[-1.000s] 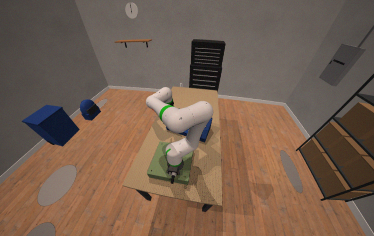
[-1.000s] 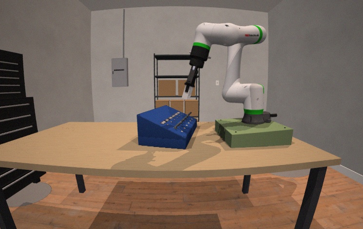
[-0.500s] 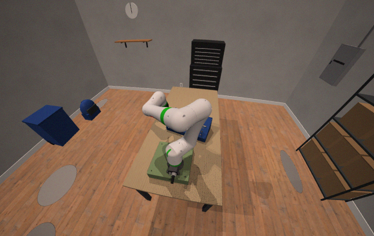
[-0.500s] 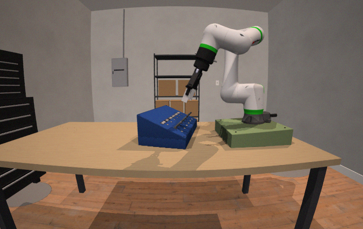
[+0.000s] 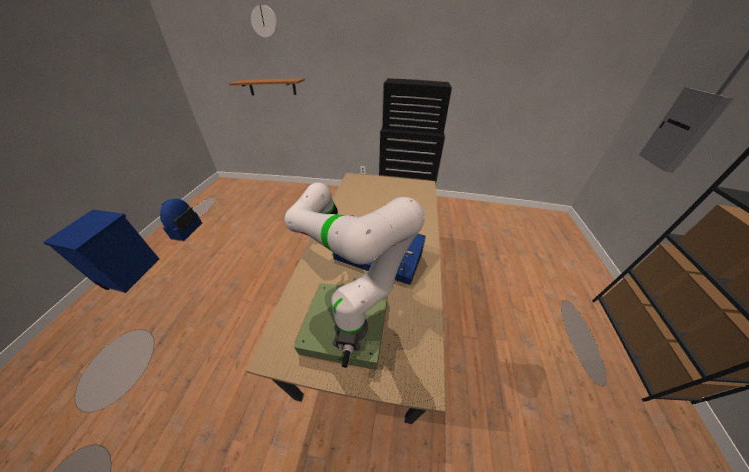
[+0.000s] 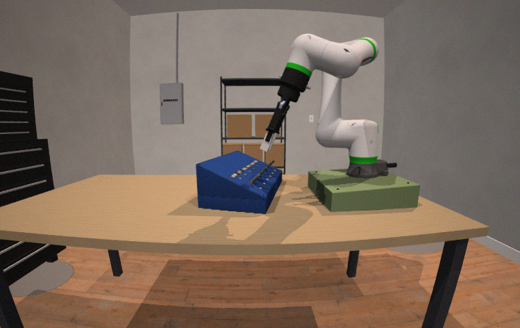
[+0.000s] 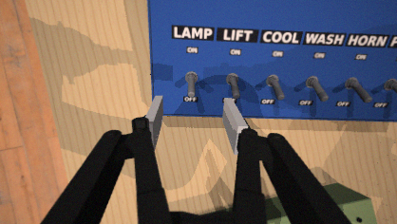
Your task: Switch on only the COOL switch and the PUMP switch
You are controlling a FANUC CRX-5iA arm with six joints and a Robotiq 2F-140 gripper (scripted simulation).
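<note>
Console (image 6: 229, 191) sitting on table (image 6: 90, 211), mid-top, just beside arm's green base (image 6: 391, 195). Gripper (image 7: 192, 119) hovering above console's near edge, apart from it, jaws partly open w/ nothing between. COOL switch (image 7: 274, 86) leaning toward OFF, right of gripper. PUMP label cut off at frame edge; can't tell its state.

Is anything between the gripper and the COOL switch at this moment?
Nothing visible blocks it. The gripper hangs half-closed and empty before the console, lined up with LAMP; the COOL switch sits farther right, with open air between.
</note>
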